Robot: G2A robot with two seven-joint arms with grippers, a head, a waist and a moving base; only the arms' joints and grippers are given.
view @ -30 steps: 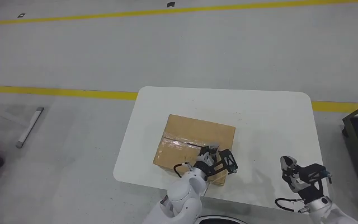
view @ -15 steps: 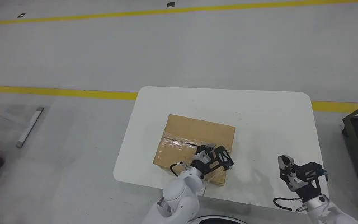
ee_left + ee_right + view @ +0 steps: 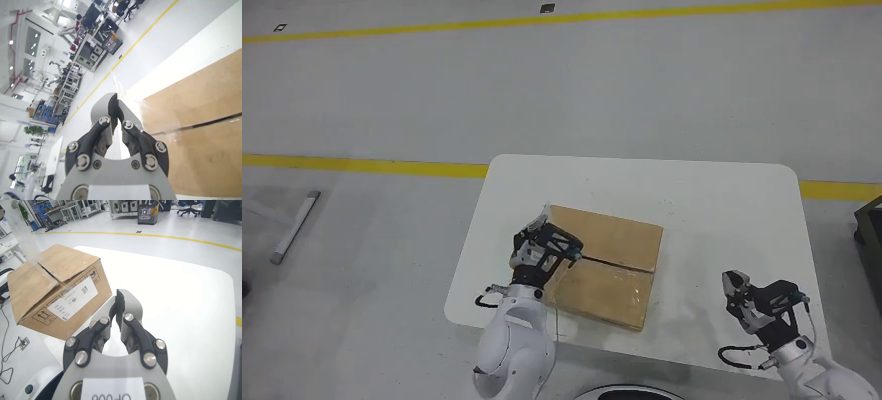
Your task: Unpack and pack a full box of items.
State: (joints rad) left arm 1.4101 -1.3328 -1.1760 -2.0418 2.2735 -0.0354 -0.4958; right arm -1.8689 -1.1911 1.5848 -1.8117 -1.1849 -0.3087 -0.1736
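At ctr of the top view, a bit low and right, the cardboard box (image 3: 604, 268) sits on the white table (image 3: 722, 200), turned slightly off the table's edges. Its top flaps meet along a dark seam w/ a narrow gap showing. Seen from the right wrist view, one flap edge stands a little higher than the other. A white label (image 3: 72, 298) is stuck on one side wall, w/ arrow marks printed beside it.

Over the box's upper-left corner in the top view hangs the left gripper (image 3: 547, 240) — pads pinched tight on a strip of clear tape (image 3: 119, 86). The tape pokes out past the fingertips. In the right wrist view it rises from the seam end of the box top as a pale, see-through band, going up and away from the cardboard. Glossy film lies along the seam near that corner.

Lower right of the top view, the right gripper (image 3: 754, 298) is over bare tabletop, well apart from the box — fingers pressed together, nothing btw them.

Beyond the table a yellow line (image 3: 342, 162) crosses the floor, and a pale bar (image 3: 294, 228) lies on the floor near the left edge of the frame.
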